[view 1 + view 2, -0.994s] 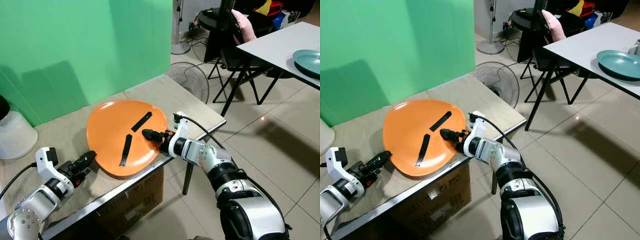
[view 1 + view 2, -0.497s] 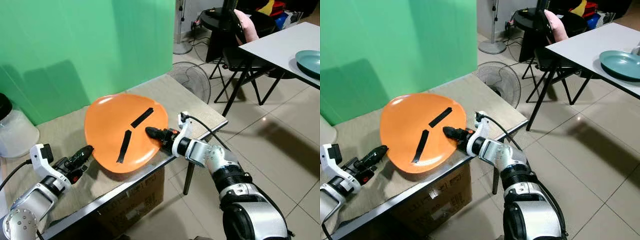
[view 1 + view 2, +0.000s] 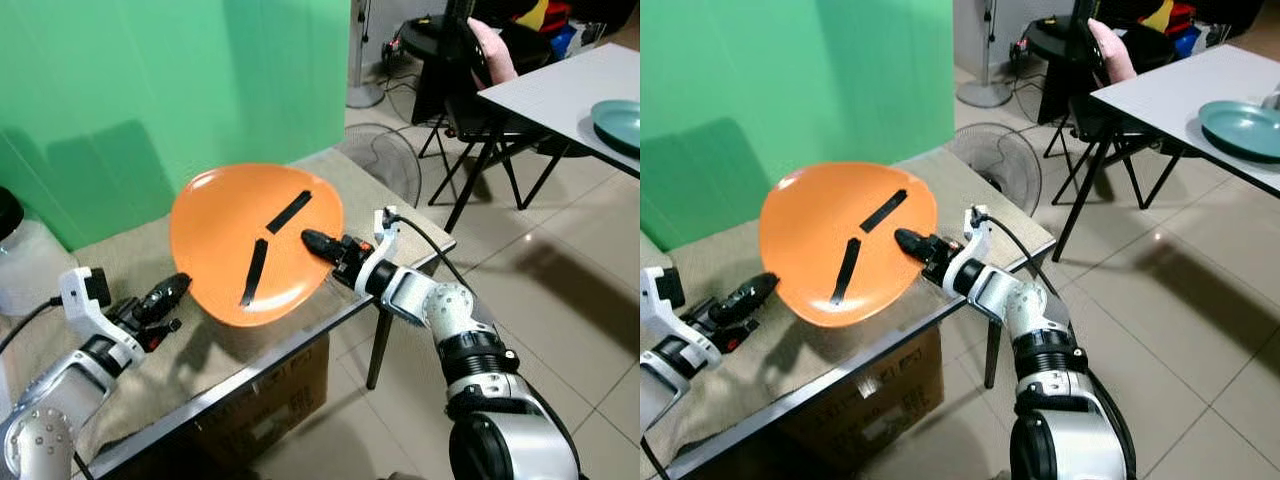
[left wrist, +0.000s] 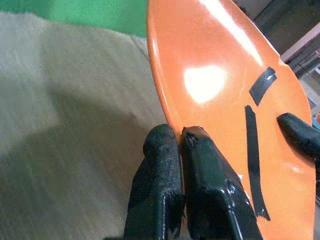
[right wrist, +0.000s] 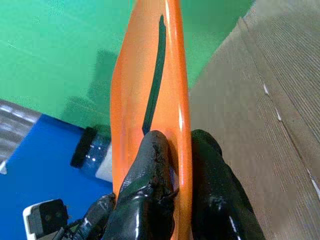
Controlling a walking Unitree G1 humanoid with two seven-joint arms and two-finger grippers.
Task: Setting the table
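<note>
We see the orange plate [image 3: 255,240] lifted above the desk [image 3: 390,205], tilted so that its upper face turns toward the camera. Its shadow falls on the beige cloth under it. Two strips of black tape [image 3: 288,211] lie on the face of the plate.

Our right pincer [image 3: 325,243] grips the plate at its right edge. In the right wrist view one finger [image 5: 147,192] presses on the face and the other on the back, with the rim between them, so this pincer is closed on the plate.

Our left pincer [image 3: 160,297] is at the left edge of the plate, low over the cloth. In the left wrist view its two fingers [image 4: 160,180] are pressed together with almost no gap, and their tips hold the rim of the plate between them.

At the far left of the desk stands a clear jar [image 3: 25,265] with a dark lid. Behind the desk hangs a green screen [image 3: 150,90]. On the floor there is a fan [image 3: 385,160], and further right a white table [image 3: 560,90] carries a teal plate [image 3: 618,120].
</note>
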